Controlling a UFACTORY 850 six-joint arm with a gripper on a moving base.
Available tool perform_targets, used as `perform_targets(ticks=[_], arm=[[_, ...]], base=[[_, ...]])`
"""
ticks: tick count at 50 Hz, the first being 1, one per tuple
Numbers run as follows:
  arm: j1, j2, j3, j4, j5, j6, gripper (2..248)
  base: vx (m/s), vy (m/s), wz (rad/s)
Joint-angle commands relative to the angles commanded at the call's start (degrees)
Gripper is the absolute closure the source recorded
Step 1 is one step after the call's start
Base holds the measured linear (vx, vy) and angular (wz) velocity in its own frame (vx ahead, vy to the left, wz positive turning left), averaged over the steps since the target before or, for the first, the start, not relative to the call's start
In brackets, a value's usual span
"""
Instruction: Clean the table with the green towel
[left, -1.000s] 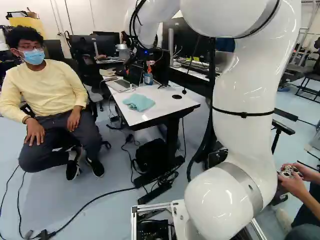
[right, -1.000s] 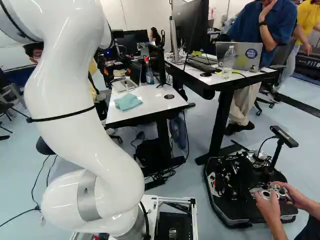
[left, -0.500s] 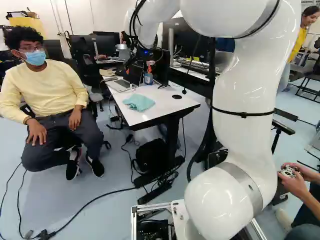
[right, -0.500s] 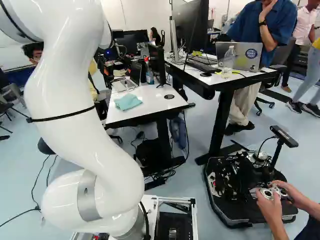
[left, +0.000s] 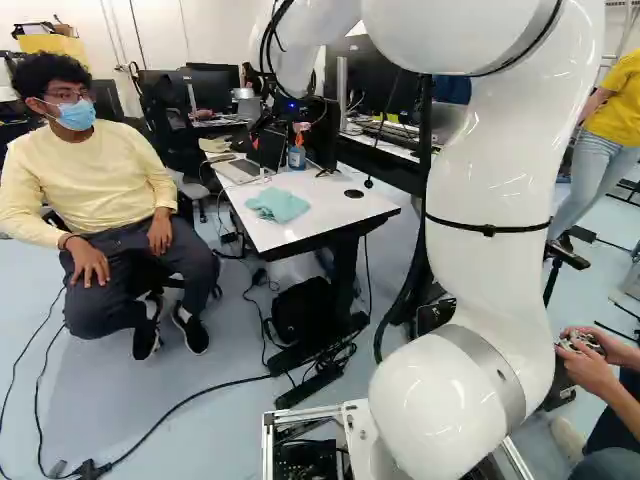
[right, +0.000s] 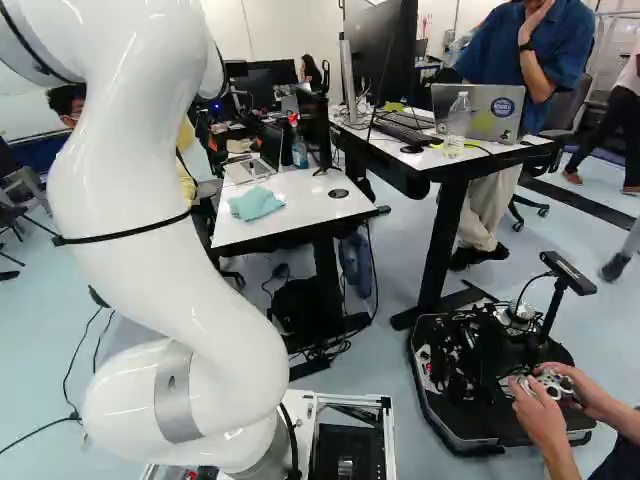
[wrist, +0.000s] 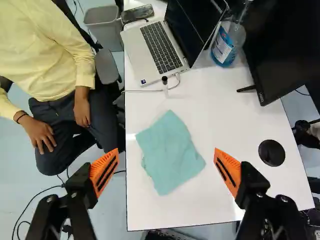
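Two fingers of the hand stand spread and empty above the bench, the green towel lying crumpled on it, below and between them. Take 12 o'clock as straight ahead of the hand. Caution: a shallow grip may catch one fold and drop the towel. Overreach toward 12 may snag the white cable or laptop; toward 1, topple the spray bottle.

Both base views cut off the arm's upper links, and the wrist view crops the monitor.
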Motion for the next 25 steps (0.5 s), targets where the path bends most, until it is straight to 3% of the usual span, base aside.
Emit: perform_targets(ticks=[25], arm=[[-1.0,2.0,4.8,-0.2,5.0,0.0,3]], base=[[0.000,0.000,0.000]])
